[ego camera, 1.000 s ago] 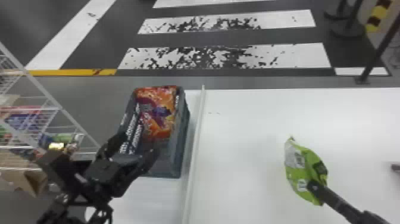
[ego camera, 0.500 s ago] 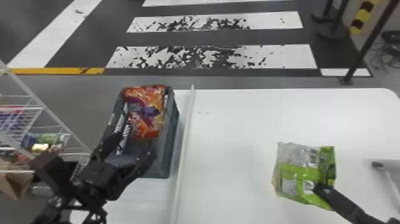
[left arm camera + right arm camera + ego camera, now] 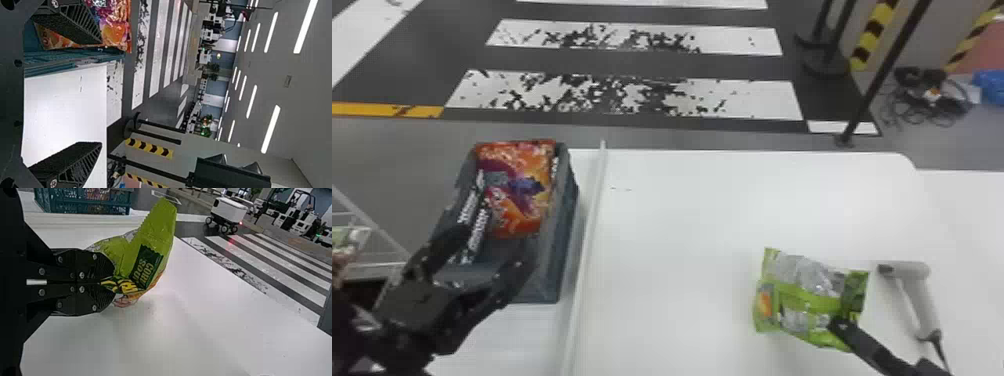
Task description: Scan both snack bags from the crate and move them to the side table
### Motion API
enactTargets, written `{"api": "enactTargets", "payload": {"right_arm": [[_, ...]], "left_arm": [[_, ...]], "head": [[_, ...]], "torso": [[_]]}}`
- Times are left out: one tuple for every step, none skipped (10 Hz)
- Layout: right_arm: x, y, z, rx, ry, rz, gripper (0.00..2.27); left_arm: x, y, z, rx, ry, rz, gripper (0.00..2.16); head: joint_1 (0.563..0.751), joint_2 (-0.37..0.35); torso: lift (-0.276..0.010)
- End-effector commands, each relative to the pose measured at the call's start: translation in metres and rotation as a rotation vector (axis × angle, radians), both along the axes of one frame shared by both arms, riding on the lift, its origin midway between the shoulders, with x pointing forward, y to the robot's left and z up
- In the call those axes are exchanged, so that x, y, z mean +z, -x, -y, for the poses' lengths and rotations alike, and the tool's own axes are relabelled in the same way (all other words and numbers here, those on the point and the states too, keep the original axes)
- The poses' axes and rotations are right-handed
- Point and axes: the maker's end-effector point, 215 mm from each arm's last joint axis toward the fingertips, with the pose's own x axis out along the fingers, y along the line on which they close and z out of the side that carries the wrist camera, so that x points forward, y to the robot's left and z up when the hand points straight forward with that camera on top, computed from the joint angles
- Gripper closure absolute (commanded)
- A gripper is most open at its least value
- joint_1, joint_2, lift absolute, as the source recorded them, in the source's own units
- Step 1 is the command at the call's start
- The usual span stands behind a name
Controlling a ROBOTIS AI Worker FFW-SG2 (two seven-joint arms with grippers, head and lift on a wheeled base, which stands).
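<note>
In the head view my right gripper (image 3: 839,325) is shut on the edge of the green snack bag (image 3: 807,300), over the white table (image 3: 672,240). The right wrist view has the bag (image 3: 152,246) pinched at one end in my right gripper (image 3: 111,282). My left gripper (image 3: 497,250) stands open by the near end of the crate (image 3: 564,235). An orange-red snack bag (image 3: 522,200) lies in the crate's far part. In the left wrist view the orange bag (image 3: 115,27) is beside one finger of my open left gripper (image 3: 100,92).
A white handheld scanner (image 3: 919,295) lies on the table right of the green bag. A raised white strip (image 3: 589,220) runs between crate and tabletop. At the left stands a white wire rack (image 3: 369,225).
The green bag has turned from edge-on to showing a broad face in my right gripper. The head view has shifted right, bringing the scanner into sight. My left gripper remains open by the crate.
</note>
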Motion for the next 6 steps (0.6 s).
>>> {"api": "enactTargets", "payload": {"right_arm": [[-0.005, 0.007, 0.006, -0.011, 0.032, -0.022, 0.43], [-0.007, 0.015, 0.009, -0.014, 0.064, -0.047, 0.00], [-0.006, 0.022, 0.006, -0.009, 0.082, -0.061, 0.01], [-0.011, 0.029, 0.006, -0.014, 0.091, -0.085, 0.04], [-0.015, 0.035, 0.004, -0.011, 0.092, -0.100, 0.04], [-0.019, 0.041, 0.004, -0.014, 0.097, -0.117, 0.04]], "left_arm": [[0.002, 0.003, 0.001, 0.002, 0.002, 0.009, 0.08], [0.005, 0.003, 0.001, 0.001, 0.004, 0.014, 0.08], [0.008, 0.004, 0.003, -0.001, 0.006, 0.020, 0.08], [0.008, 0.004, 0.008, -0.007, 0.014, 0.021, 0.08], [0.010, 0.004, 0.010, -0.010, 0.016, 0.025, 0.08], [0.013, 0.005, 0.012, -0.012, 0.020, 0.036, 0.08]], "head": [[0.695, -0.051], [0.695, -0.066], [0.695, -0.078], [0.695, -0.080], [0.695, -0.084], [0.695, -0.089]], "torso": [[-0.029], [-0.029], [-0.029], [-0.029], [-0.029], [-0.029]]}}
